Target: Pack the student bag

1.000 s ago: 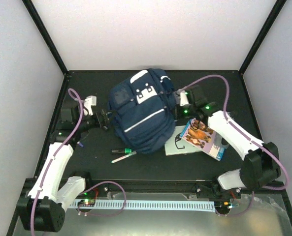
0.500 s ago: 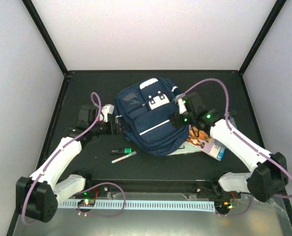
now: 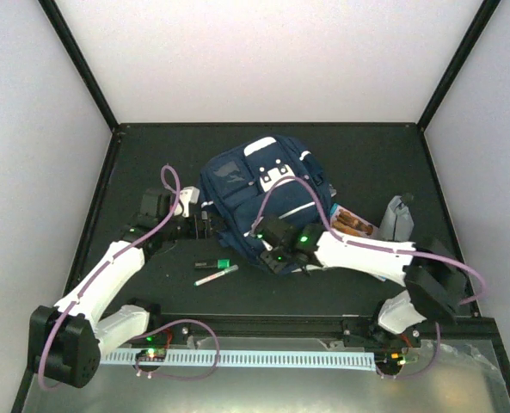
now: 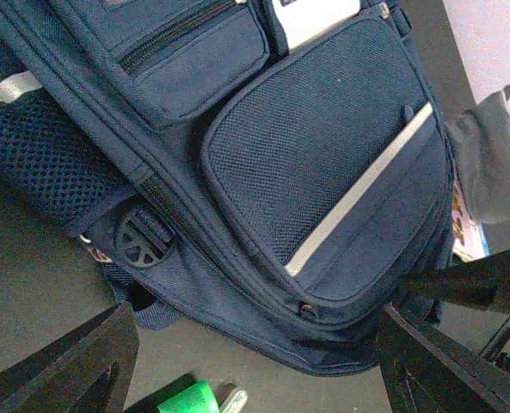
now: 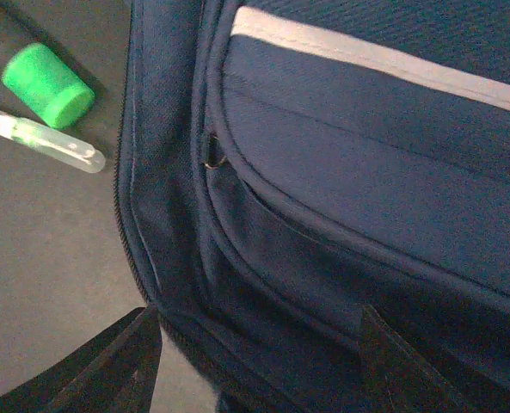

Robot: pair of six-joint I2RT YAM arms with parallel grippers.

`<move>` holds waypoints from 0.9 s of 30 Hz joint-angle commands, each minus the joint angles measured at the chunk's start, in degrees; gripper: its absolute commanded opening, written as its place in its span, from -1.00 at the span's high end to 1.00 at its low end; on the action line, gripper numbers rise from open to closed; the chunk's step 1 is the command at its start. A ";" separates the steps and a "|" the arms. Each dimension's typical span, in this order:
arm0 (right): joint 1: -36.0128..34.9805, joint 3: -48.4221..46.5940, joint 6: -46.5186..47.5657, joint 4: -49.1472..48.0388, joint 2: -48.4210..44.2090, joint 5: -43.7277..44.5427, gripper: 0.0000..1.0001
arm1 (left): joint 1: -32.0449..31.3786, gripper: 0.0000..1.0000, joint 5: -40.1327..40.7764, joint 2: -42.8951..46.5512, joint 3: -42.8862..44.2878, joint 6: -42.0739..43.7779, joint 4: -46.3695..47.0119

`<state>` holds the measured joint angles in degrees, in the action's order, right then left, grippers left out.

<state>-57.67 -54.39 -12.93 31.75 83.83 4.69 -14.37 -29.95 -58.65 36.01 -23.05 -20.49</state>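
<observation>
The student bag (image 3: 259,194) lies flat mid-table, navy with white stripes and a white buckle patch. My left gripper (image 3: 205,225) is open at the bag's left side, its fingers (image 4: 65,370) wide apart and holding nothing; the bag's (image 4: 323,155) front pocket fills that view. My right gripper (image 3: 267,249) is at the bag's near edge. Its fingers (image 5: 91,370) stand wide apart, one beside the bag (image 5: 366,172) and one over it, with the bag's lower seam between them. I see no grip on the fabric.
A green-capped marker (image 3: 211,264) and a clear-capped pen (image 3: 216,275) lie in front of the bag, also seen as the marker (image 5: 46,84) and pen (image 5: 44,138). A picture book (image 3: 355,226) lies right of the bag, a small grey pouch (image 3: 398,219) beyond it.
My right arm swung from the bag's right side round to its near edge and its jaws opened. The bag shifted right. My left gripper followed to the bag's left side, staying open.
</observation>
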 commanded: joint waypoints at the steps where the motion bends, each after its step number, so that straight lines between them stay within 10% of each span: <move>1: -4.41 -5.39 -0.34 0.33 6.13 12.92 -0.32 | -0.31 -0.57 0.89 -0.47 0.64 0.62 1.26; 14: -9.07 -12.46 4.17 -0.66 17.61 34.30 -0.48 | -0.31 -0.60 4.49 0.92 1.77 2.21 -2.12; 27: -9.03 -10.92 9.54 -7.54 10.30 26.95 -0.70 | -0.31 -0.60 5.67 2.40 3.23 2.31 -3.00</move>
<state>-66.78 -62.61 -4.91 25.47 89.71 30.89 -14.39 -25.47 -58.04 36.34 -21.47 -22.72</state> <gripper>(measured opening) 0.831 0.800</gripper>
